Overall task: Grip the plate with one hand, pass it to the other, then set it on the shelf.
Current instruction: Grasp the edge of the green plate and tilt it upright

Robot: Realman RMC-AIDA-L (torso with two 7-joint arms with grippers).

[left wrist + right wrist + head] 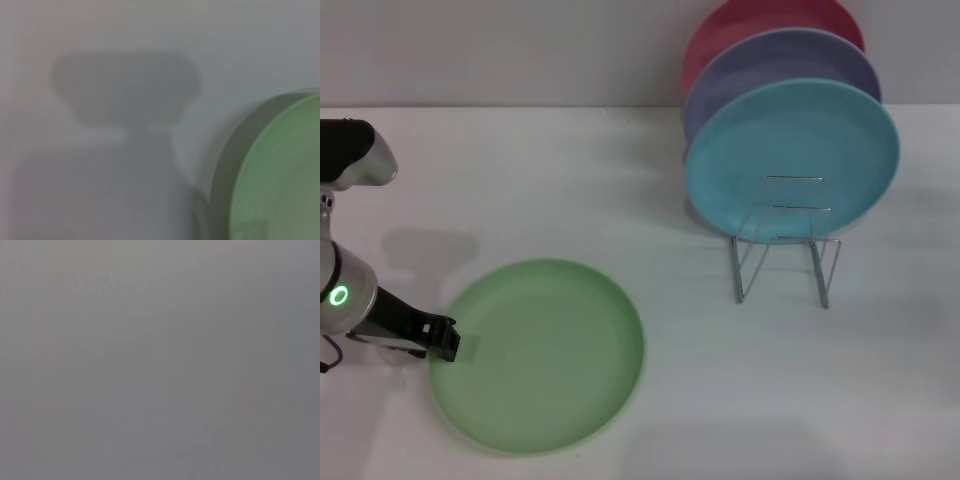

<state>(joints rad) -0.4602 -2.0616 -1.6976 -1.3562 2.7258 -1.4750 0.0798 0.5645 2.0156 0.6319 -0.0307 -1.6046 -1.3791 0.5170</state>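
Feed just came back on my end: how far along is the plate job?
Nothing is finished yet. The green plate lies flat on the table. In hand: the left gripper is at the plate's left rim; I cannot tell if it has gripped. The right arm is out of view. Left: lift, handover, and setting it on the shelf, whose front loops stand free.

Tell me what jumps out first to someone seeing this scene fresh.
The big green plate lies flat on the white table, near front, with the left gripper at its left rim. To the right rear, three plates stand on edge in the wire shelf: turquoise in front, lavender next, red behind.
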